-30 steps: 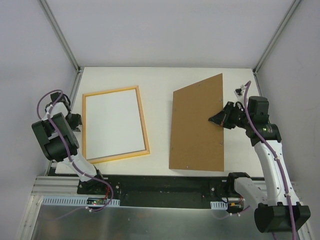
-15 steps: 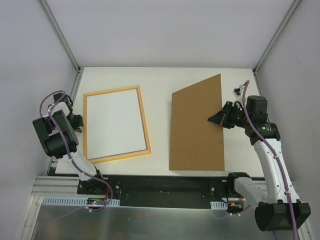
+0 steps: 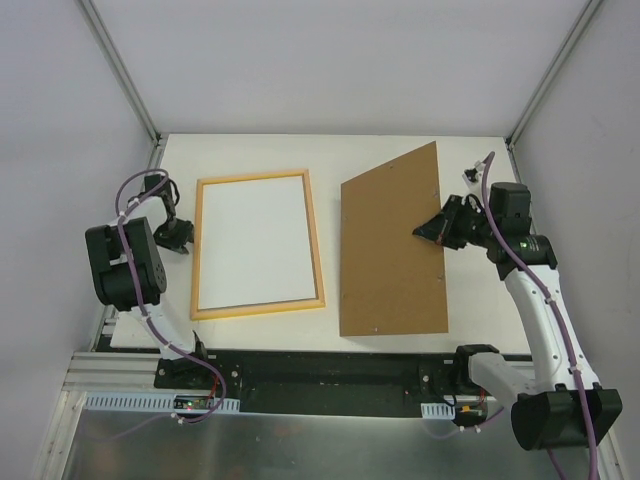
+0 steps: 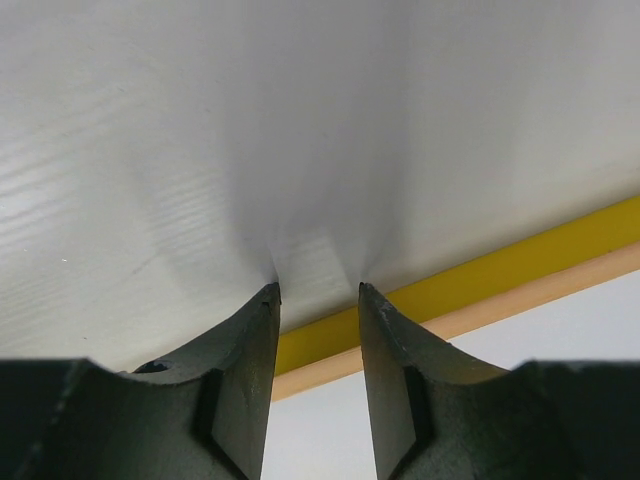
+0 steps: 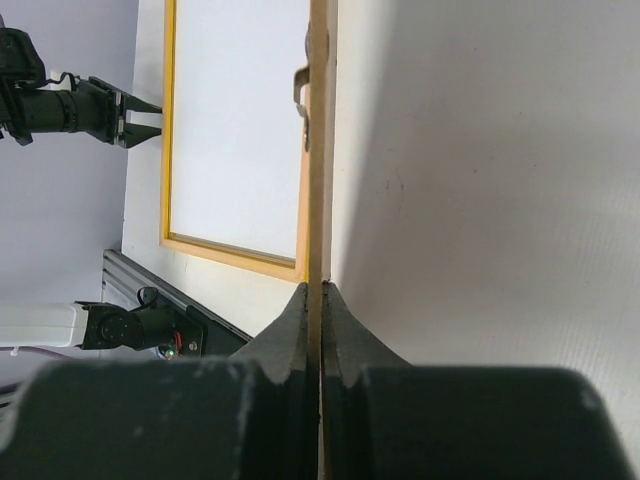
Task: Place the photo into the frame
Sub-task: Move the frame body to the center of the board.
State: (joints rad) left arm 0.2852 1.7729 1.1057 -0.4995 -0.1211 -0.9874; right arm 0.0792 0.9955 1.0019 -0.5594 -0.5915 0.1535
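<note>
The frame (image 3: 258, 308) lies flat on the left half of the table, its wood-coloured back up. The photo (image 3: 255, 240) lies inside it, plain white side up. My left gripper (image 3: 180, 240) is open just outside the frame's left rail. Its tips (image 4: 317, 290) point down at the table beside the yellow edge of the frame (image 4: 500, 265), with nothing between them. My right gripper (image 3: 425, 233) is shut on the right edge of the brown backing panel (image 3: 392, 250), which tilts up on that side. The panel's thin edge (image 5: 318, 150) runs straight out from the shut right gripper (image 5: 320, 288).
A small metal clip (image 5: 300, 85) sticks out of the panel's face. White walls enclose the table on three sides, and a black rail (image 3: 320, 365) runs along the near edge.
The frame with the photo has slid right and turned squarer to the table. My left gripper has moved right to the frame's left rail. The panel's held edge shifted slightly.
</note>
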